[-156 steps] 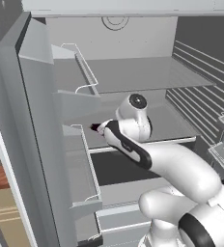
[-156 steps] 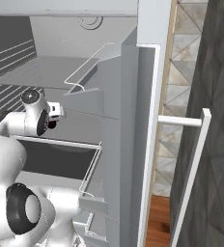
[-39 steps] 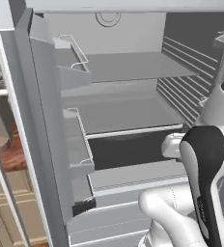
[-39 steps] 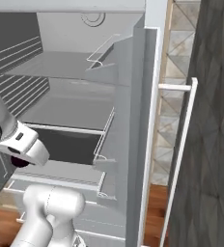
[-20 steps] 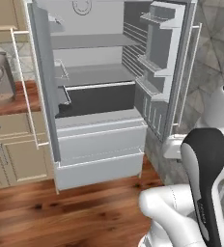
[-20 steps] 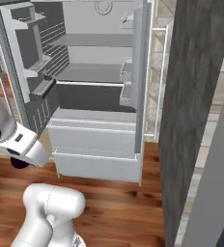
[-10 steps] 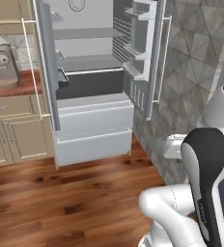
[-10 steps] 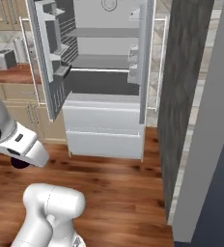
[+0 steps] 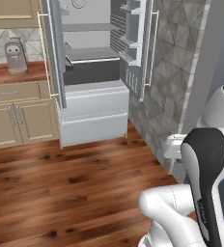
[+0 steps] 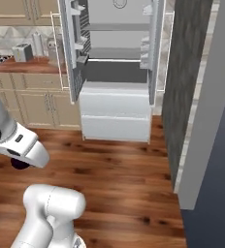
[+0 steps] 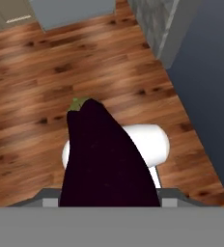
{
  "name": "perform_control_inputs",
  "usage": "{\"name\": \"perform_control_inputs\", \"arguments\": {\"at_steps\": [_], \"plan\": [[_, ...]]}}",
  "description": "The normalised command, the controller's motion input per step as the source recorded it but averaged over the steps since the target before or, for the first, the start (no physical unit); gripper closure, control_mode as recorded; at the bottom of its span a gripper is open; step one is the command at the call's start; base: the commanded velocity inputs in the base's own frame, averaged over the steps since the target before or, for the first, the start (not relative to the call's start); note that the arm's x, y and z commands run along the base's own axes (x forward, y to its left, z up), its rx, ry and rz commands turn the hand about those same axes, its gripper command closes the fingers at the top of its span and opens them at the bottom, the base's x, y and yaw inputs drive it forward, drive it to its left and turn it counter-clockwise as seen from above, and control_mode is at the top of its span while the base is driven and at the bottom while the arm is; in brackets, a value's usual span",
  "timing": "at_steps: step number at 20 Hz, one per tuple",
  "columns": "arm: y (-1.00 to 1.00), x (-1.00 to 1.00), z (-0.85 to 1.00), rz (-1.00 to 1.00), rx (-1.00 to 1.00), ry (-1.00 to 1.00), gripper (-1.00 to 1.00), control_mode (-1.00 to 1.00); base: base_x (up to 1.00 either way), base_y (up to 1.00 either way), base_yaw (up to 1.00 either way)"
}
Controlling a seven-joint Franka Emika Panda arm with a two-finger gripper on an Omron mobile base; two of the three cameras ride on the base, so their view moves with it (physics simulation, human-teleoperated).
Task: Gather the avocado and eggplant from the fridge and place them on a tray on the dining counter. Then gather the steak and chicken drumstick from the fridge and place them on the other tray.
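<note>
My pincer point(image 11: 109, 200) is gripping the eggplant point(image 11: 102, 154), its green stem pointing away from me over the wood floor point(image 11: 32, 87). The fridge point(image 9: 92, 72) is standing open across the floor, well apart from me.
</note>
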Motion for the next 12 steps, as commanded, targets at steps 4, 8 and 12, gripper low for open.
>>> {"name": "perform_control_inputs", "arguments": {"at_steps": [4,8,12], "plan": [[0.00,0.00,0.00,0.00,0.00,0.00,1.00,1.00,-1.00,0.43,-0.02],[0.00,0.00,0.00,0.00,0.00,0.00,1.00,1.00,-1.00,0.44,-0.02],[0.00,0.00,0.00,0.00,0.00,0.00,1.00,1.00,-1.00,0.35,-0.03]]}}
